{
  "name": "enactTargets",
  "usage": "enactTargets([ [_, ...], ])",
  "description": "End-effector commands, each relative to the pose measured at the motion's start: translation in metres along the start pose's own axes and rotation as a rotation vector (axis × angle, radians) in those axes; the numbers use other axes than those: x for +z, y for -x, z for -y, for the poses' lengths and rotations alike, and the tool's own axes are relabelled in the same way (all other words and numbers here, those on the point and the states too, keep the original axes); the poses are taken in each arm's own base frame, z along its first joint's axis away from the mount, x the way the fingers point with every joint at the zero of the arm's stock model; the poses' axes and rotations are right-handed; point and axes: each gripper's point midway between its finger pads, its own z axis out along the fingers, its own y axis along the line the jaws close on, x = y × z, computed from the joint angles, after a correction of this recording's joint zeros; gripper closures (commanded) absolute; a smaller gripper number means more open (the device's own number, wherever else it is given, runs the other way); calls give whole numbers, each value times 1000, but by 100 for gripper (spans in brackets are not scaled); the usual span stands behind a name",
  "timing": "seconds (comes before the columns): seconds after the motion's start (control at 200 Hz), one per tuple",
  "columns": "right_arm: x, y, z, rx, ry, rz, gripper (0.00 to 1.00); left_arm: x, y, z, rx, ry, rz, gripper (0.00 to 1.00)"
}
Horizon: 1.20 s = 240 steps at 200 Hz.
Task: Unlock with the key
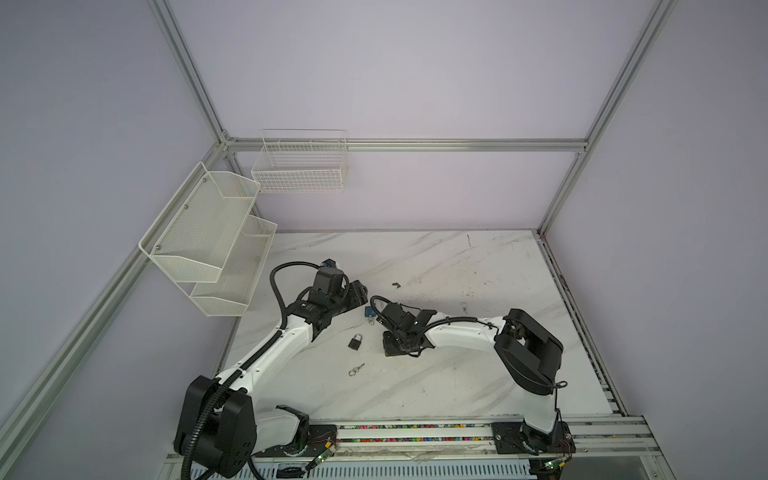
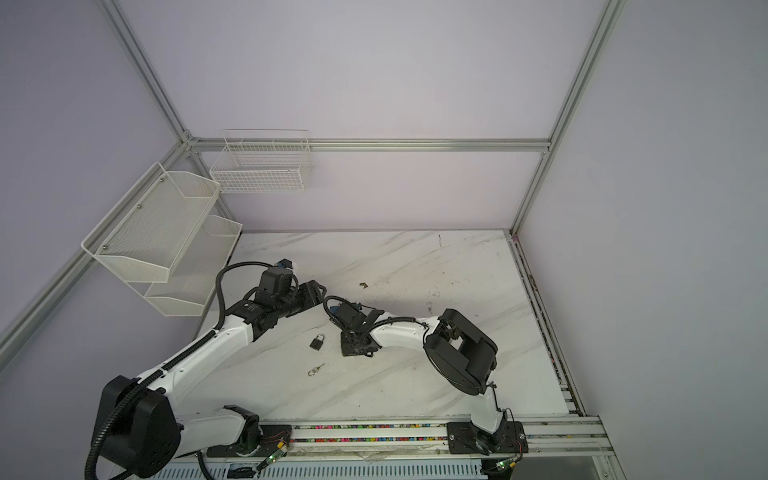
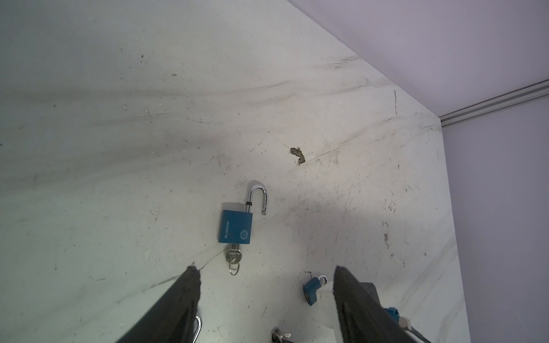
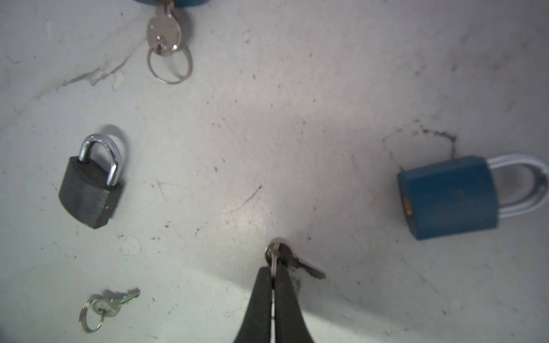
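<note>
Right gripper (image 4: 272, 269): fingers (image 4: 258, 303) pressed together, pinching key ring (image 4: 272, 258); key (image 4: 300, 264) just beyond tips
Left gripper (image 3: 266, 268): fingers (image 3: 175, 303) spread, open blue padlock (image 3: 236, 227) ahead of tips, untouched

Three padlocks: one open-shackled blue square-bodied padlock (image 3: 235, 227), one shut blue padlock (image 4: 448, 197), one dark grey padlock (image 1: 354, 342). Three silver ringed keys: inserted key (image 4: 163, 32), loose key (image 1: 358, 368) at the grey padlock's six o'clock, third key (image 4: 297, 262).

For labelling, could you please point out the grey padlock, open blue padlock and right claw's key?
grey padlock (image 4: 89, 196), right wrist view, body.
open blue padlock (image 3: 236, 227), left wrist view, body.
key (image 4: 309, 269), right wrist view, blade.
</note>
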Motion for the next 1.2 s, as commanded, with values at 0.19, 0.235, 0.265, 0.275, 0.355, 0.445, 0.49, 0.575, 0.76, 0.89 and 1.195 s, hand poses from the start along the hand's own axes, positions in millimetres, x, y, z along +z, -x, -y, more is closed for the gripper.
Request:
enactTargets([
  [0.19, -33, 27, -13, -16, 70, 86, 100, -15, -2, 6, -96, -106, 7, 29],
  [0.235, -41, 32, -16, -7, 103, 101, 100, -18, -2, 8, -121, -124, 6, 29],
  [0.265, -45, 36, -17, 5, 127, 109, 100, -20, -2, 9, -139, -134, 5, 29],
  [0.275, -47, 37, -17, 7, 132, 112, 100, -21, -2, 9, -145, -139, 7, 29],
  [0.355, -60, 46, -22, 30, 198, 136, 100, -26, 0, 15, -186, -185, 15, 29],
  [0.445, -73, 55, -21, 51, 243, 152, 100, -32, 2, 21, -244, -228, 18, 29],
  [0.49, -82, 60, -24, 64, 279, 164, 100, -34, 2, 25, -282, -250, 11, 30],
  [0.575, -105, 73, -30, 119, 372, 196, 100, -36, 1, 38, -377, -321, -26, 31],
  [0.76, -144, 93, -48, 183, 522, 252, 100, -38, 6, 64, -530, -468, -82, 31],
  [0.89, -167, 107, -59, 220, 597, 298, 100, -41, 15, 71, -609, -525, -64, 31],
  [1.195, -228, 150, -89, 288, 804, 459, 100, -55, 47, 88, -804, -697, 14, 33],
])
